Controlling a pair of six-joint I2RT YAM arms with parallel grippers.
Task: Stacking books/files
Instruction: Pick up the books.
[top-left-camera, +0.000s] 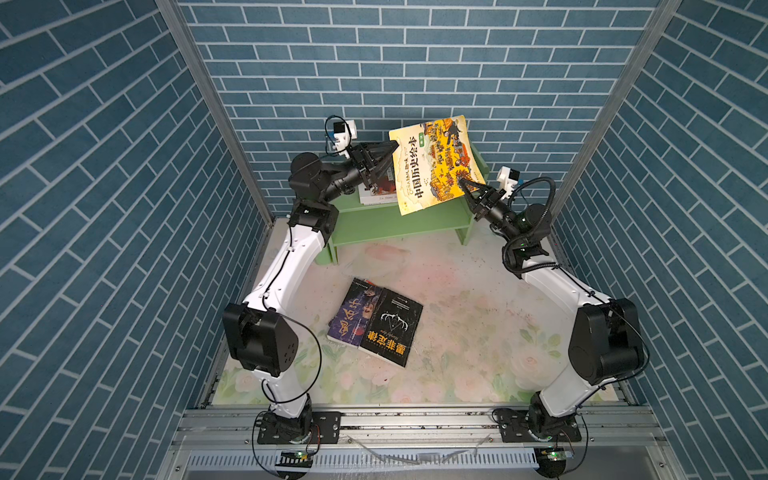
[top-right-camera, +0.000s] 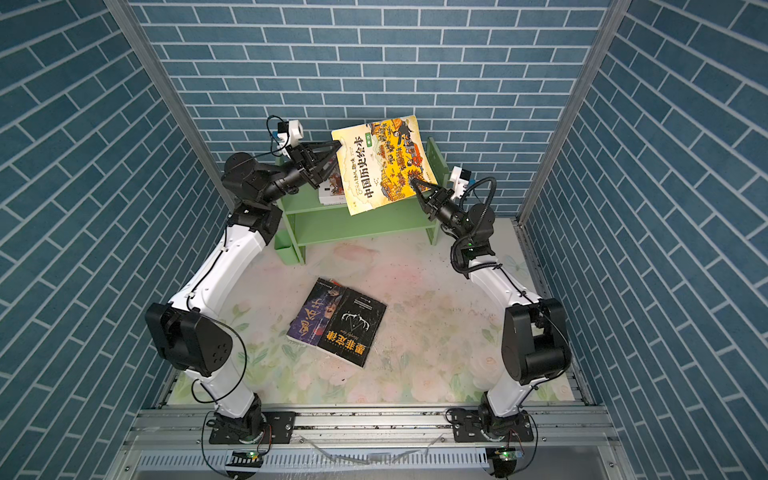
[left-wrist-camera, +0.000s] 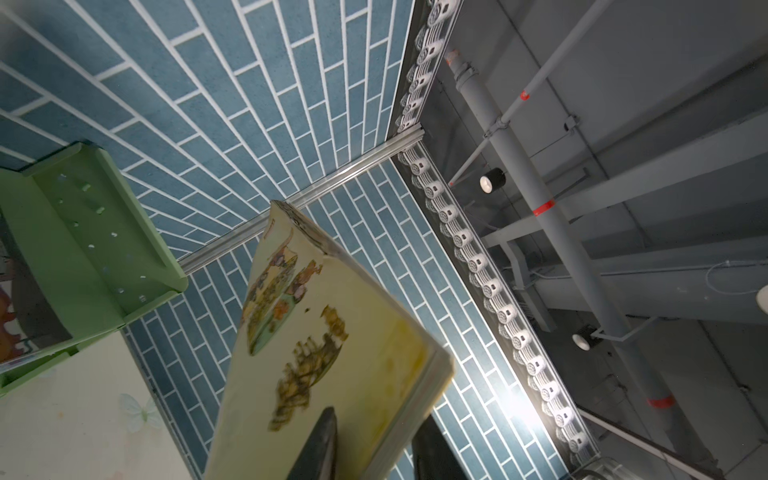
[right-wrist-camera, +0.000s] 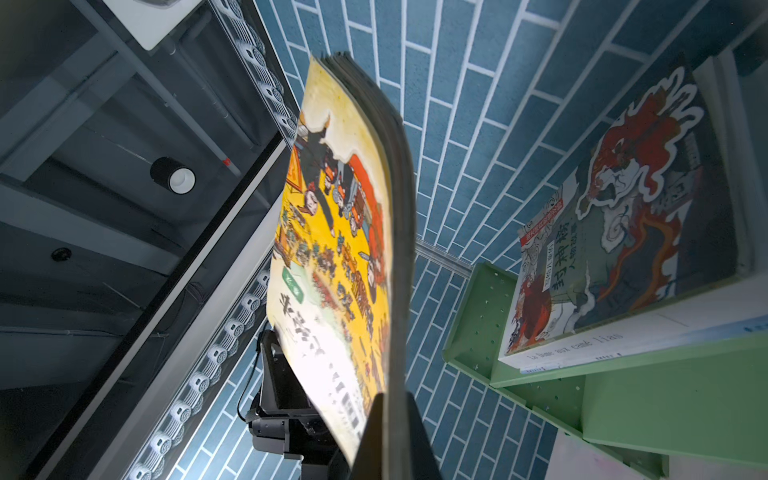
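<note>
Right wrist — full beast-cover book (right-wrist-camera: 631, 199)

The yellow book (top-left-camera: 436, 162) is crowded with small red, orange and black figures. The far shelf (top-left-camera: 395, 226) is light green; the beast book (right-wrist-camera: 623, 216) on it is grey-green with a red, white-outlined creature. On the pale floral tabletop (top-left-camera: 478, 332) lie a purple book (top-left-camera: 353, 313) and a black book (top-left-camera: 390, 328) with orange characters. The walls (top-left-camera: 415, 62) are blue brick.

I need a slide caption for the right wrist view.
Right gripper shut on the yellow book; stacked books on the shelf.
</note>
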